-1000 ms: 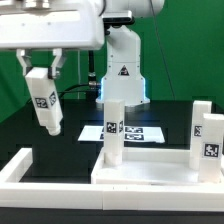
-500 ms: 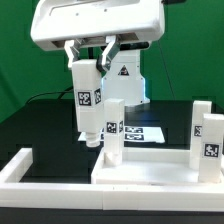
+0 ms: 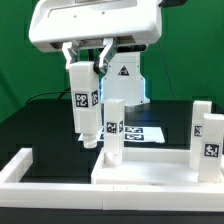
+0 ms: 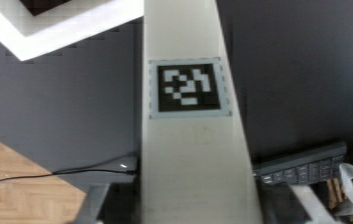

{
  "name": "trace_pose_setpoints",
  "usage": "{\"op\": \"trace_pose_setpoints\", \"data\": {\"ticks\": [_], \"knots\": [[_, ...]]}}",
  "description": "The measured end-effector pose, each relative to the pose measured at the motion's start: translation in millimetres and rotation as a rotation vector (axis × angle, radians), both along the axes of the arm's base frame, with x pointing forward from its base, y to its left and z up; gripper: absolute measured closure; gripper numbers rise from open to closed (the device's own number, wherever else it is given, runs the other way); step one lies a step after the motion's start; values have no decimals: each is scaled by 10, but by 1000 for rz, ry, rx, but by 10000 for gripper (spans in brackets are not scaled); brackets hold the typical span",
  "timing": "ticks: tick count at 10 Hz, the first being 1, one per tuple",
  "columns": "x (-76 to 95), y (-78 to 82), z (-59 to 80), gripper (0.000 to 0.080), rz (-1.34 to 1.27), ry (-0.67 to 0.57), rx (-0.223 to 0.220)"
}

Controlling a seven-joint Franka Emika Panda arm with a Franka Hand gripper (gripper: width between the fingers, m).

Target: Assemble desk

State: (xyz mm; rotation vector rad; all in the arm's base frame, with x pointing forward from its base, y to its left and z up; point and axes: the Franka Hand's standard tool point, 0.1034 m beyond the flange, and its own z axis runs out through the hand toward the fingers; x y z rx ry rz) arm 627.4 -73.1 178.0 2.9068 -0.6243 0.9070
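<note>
Our pincer [image 3: 87,60] grips a leg [image 3: 85,100] above the surface [image 3: 50,125], just beside a mounted leg [image 3: 114,132]; we risk clipping it, or slippage.

Green backdrop, black counter, white rail in front of you

You are looking at a green wall [image 3: 20,75] standing behind a black counter [image 3: 45,135]; a long white border rail [image 3: 40,170] is running along its near edge, and the marker board [image 3: 140,132] is lying flat on it. Through the wrist view, wood-toned flooring [image 4: 22,165] is showing beside the dark counter.
</note>
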Motion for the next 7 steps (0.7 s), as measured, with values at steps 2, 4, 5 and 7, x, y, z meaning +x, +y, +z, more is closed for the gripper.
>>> {"op": "trace_pose_setpoints", "data": {"ticks": [2, 4, 5, 7], "knots": [[-33, 159, -155, 509, 13, 22, -7], [-8, 239, -270, 509, 23, 35, -15], [-3, 278, -336, 509, 31, 44, -21], [-7, 278, -362, 509, 33, 46, -24]]}}
